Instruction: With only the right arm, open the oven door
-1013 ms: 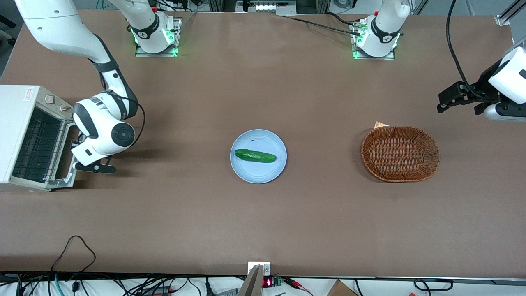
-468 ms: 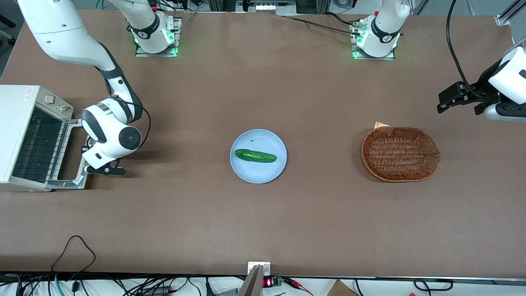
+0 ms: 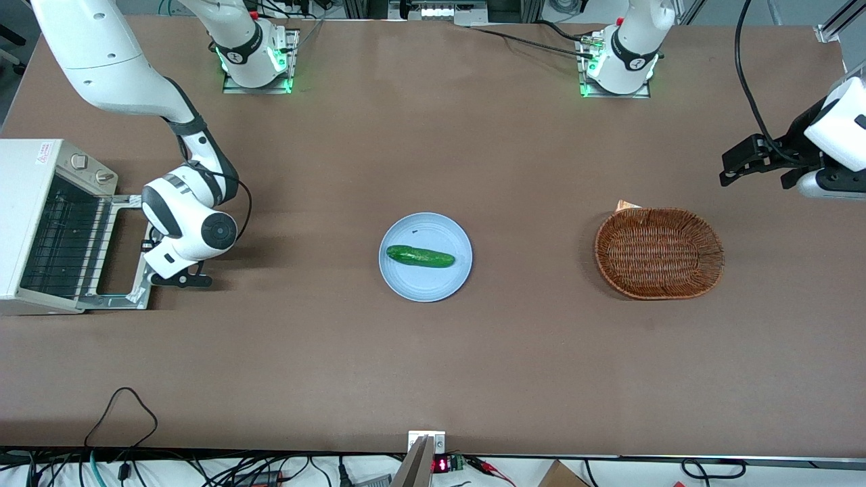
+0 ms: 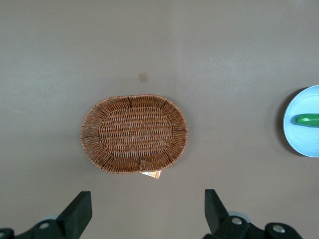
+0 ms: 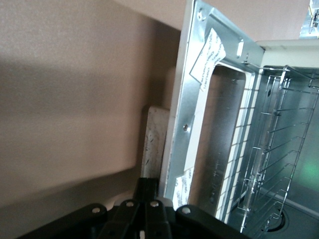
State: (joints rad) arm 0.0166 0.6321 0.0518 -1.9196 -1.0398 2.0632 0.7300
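The cream-white oven (image 3: pixel 27 203) stands at the working arm's end of the table. Its oven door (image 3: pixel 122 297) hangs fully down, lying flat in front of the oven, and the wire rack (image 3: pixel 57 243) shows inside. The right arm (image 3: pixel 186 220) reaches low over the door's outer edge, where its gripper (image 3: pixel 152 257) sits mostly hidden under the wrist. In the right wrist view the gripper (image 5: pixel 149 186) has its black fingers pressed together against the door's metal frame (image 5: pixel 184 124), beside the pale handle bar (image 5: pixel 152 137). The rack (image 5: pixel 279 149) lies open to view.
A blue plate (image 3: pixel 443 284) with a green cucumber (image 3: pixel 420 256) sits mid-table. A brown wicker basket (image 3: pixel 659 253) lies toward the parked arm's end and also shows in the left wrist view as basket (image 4: pixel 134 133). A black cable (image 3: pixel 122 406) loops near the table's front edge.
The oven door has swung from part-way open down to flat. The gripper moved with its outer edge, mostly downward.
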